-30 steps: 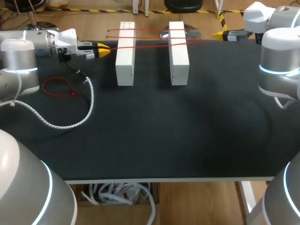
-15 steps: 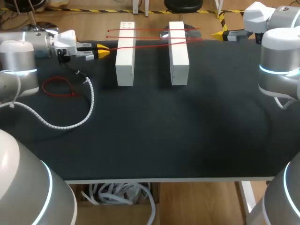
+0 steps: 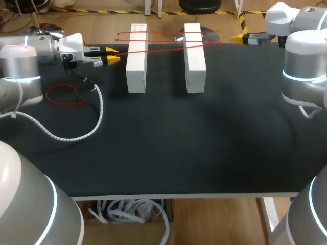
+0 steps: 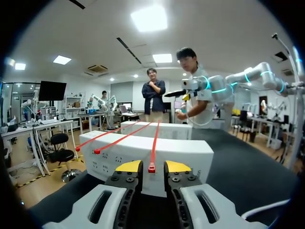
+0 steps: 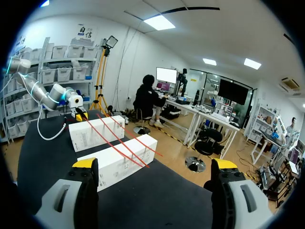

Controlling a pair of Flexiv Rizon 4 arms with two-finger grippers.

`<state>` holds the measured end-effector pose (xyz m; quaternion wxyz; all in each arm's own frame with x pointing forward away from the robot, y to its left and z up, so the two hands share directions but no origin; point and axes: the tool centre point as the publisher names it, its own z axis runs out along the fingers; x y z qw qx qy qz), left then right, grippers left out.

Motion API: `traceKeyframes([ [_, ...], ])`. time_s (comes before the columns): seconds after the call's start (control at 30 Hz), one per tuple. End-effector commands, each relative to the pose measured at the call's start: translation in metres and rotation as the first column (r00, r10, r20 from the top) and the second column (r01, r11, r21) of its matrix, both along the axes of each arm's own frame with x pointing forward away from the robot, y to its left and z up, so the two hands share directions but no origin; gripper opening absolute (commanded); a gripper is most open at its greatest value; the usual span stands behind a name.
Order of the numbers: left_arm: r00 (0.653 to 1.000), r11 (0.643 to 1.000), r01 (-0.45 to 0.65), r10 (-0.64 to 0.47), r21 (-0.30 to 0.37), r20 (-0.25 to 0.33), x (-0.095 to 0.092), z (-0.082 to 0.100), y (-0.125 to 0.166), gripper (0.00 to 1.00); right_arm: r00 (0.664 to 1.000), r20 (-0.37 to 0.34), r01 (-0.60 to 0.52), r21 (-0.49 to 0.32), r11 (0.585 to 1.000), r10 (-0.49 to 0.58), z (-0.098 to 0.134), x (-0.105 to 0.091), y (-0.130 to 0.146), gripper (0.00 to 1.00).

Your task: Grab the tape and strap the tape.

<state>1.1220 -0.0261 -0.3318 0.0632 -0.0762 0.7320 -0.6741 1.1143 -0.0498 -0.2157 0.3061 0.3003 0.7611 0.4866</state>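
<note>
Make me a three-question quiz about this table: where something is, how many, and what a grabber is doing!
1. Where is the red loop? A. hanging in the air B. around a cup C. on the table by the left arm
2. How many red straps cross the white boxes? A. one B. three C. six
3. The right gripper is: A. open and empty B. shut on a strap C. shut on a box
Answers: C, it lies flat on the table there; B, three red lines span both boxes; A, its tips stand wide apart, nothing between.
</note>
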Motion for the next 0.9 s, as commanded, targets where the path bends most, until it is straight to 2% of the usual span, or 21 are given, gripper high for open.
traceKeyframes([
  [0.03, 1.0, 1.0, -0.004, 0.004, -0.005, -0.006, -0.0003, 0.0013, -0.0016, 0.12, 1.0, 0.0, 0.0, 0.0, 1.0, 0.0, -0.0001, 0.0, 0.0, 1.0],
  [0.1, 1.0, 1.0, -0.003, 0.003, -0.006, -0.004, 0.0, 0.0018, -0.002, 0.03, 1.0, 0.0, 0.0, 0.0, 1.0, 0.0, -0.0001, 0.0, 0.0, 1.0],
  [0.13, 1.0, 1.0, -0.003, 0.003, -0.006, -0.003, 0.0003, 0.0021, -0.0021, 0.09, 1.0, 0.0, 0.0, 0.0, 1.0, 0.0, -0.0001, 0.0, 0.0, 1.0],
  [0.27, 1.0, 1.0, -0.002, 0.002, -0.007, 0.001, 0.0017, 0.0022, -0.0018, 0.09, 1.0, 0.0, 0.0, 0.0, 1.0, 0.0, -0.0001, 0.0, 0.0, 1.0],
  [0.33, 1.0, 1.0, -0.003, 0.003, -0.006, 0.001, 0.0021, 0.002, -0.0012, 0.0, 1.0, 0.0, 0.0, 0.0, 1.0, 0.0, -0.0001, 0.0, 0.0, 1.0],
  [0.67, 1.0, 1.0, -0.001, 0.001, -0.005, 0.006, 0.0018, 0.0036, 0.0019, 0.0, 1.0, 0.0, 0.0, 0.0, 1.0, 0.0, -0.0001, 0.0, 0.0, 1.0],
  [0.9, 0.999, 0.999, 0.038, -0.038, 0.0, 0.033, -0.0021, 0.0103, 0.0007, 0.0, 1.0, 0.0, 0.0, 0.0, 1.0, 0.0, -0.0001, 0.0, 0.0, 1.0],
])
